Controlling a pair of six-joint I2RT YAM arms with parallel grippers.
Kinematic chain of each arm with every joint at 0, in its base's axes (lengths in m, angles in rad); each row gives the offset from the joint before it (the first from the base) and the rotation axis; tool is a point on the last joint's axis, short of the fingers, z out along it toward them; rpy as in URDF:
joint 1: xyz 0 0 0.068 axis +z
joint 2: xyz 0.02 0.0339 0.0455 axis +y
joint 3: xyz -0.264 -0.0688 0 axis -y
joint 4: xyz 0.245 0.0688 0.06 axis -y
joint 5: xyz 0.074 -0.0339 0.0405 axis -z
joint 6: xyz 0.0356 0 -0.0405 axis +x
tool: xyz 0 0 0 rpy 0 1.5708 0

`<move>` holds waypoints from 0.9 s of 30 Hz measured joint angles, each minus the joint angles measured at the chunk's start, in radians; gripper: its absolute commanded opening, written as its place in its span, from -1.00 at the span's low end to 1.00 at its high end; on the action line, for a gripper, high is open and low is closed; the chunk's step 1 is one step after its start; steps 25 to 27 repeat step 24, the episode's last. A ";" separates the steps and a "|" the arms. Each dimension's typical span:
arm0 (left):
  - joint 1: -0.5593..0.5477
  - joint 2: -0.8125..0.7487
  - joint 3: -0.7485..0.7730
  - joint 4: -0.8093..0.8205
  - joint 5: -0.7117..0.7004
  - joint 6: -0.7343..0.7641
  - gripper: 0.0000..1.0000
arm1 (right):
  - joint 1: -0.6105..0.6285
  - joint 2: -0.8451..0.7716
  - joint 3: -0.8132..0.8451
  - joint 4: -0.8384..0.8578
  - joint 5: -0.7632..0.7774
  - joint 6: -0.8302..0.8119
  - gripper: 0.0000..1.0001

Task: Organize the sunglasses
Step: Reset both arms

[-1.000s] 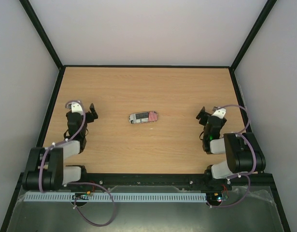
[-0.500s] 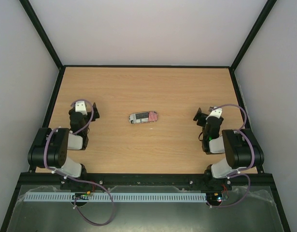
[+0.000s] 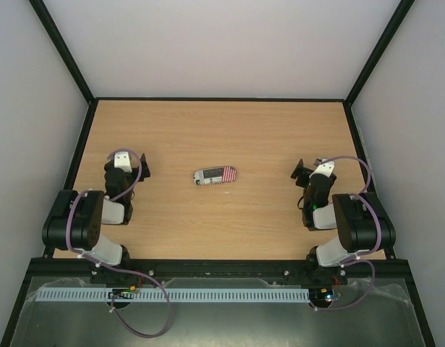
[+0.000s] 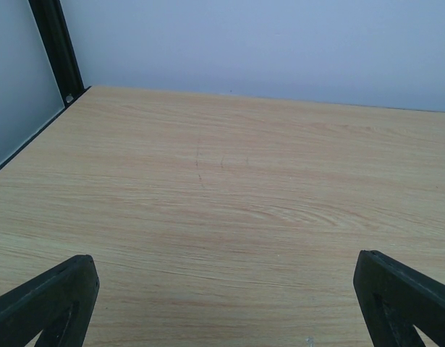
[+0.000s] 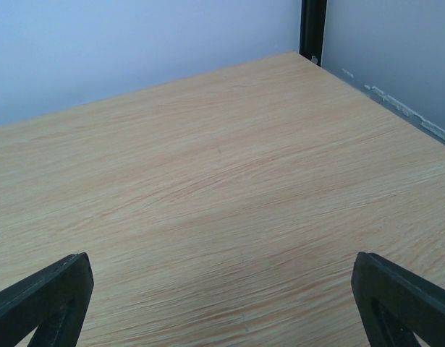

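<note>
Flag case (image 3: 215,176) lies btwn both open jaws, touching neither.

Sunglasses: not visible in any view. Oblong flag-print case (image 3: 215,176) lies flat near the centre of the tabletop (image 3: 222,130), long axis running left to right, apparently closed.

Left arm (image 3: 85,225): folded back over its base, wrist low.
Left gripper (image 3: 141,166): jaws spread wide, holding nothing.
Right arm (image 3: 354,225): folded likewise.
Right gripper (image 3: 300,173): jaws wide apart, empty.
</note>
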 measured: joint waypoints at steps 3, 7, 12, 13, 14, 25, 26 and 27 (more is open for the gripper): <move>0.000 0.000 0.000 0.001 0.000 0.000 0.99 | 0.000 0.000 0.000 -0.003 0.002 0.000 0.97; 0.000 0.000 0.000 0.007 0.000 0.001 0.99 | 0.001 0.000 0.000 -0.003 0.007 0.000 0.97; 0.000 0.000 0.000 0.007 0.001 0.003 0.99 | 0.001 0.000 0.000 -0.003 0.008 0.000 0.97; 0.000 0.000 0.000 0.008 0.001 0.003 0.99 | 0.001 0.000 0.000 -0.003 0.008 0.000 0.97; 0.000 0.000 0.000 0.008 0.001 0.003 0.99 | 0.001 0.000 0.000 -0.003 0.008 0.000 0.97; 0.000 0.000 0.000 0.008 0.003 0.003 0.99 | 0.005 0.000 0.000 -0.003 0.008 0.000 0.97; 0.000 0.000 0.000 0.008 0.003 0.003 0.99 | 0.005 0.000 0.000 -0.003 0.008 0.000 0.97; 0.000 0.000 0.000 0.008 0.003 0.003 0.99 | 0.005 0.000 0.000 -0.003 0.008 0.000 0.97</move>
